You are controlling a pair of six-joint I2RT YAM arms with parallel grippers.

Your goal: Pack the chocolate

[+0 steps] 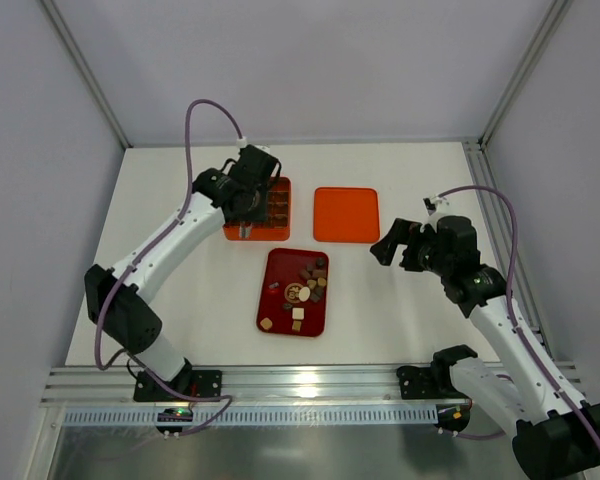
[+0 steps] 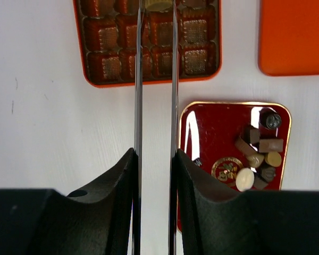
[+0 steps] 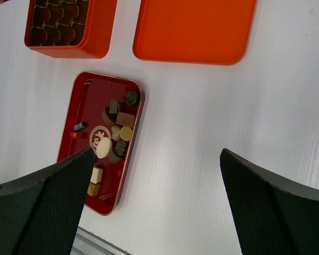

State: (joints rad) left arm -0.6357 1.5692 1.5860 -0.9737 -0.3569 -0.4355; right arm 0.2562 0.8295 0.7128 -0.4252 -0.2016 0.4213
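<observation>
My left gripper (image 1: 246,228) is narrow over the box (image 2: 202,79) and pinches a tan piece (image 2: 158,4) at its tips. My right gripper (image 1: 386,243) hangs wide and empty, just right of the tray (image 1: 277,300). The rest of the chocolate (image 1: 313,280) lies in the tray, most of it heaped toward the far right corner and a few pieces at the near end. The lid (image 1: 345,214) lies right of the box.

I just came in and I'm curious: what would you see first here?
The dark red tray mid-table, holding a heap of chocolate. Behind it sit an orange box with cells and a flat orange lid; the left end effector hangs over the box, nipping a tan piece.
</observation>
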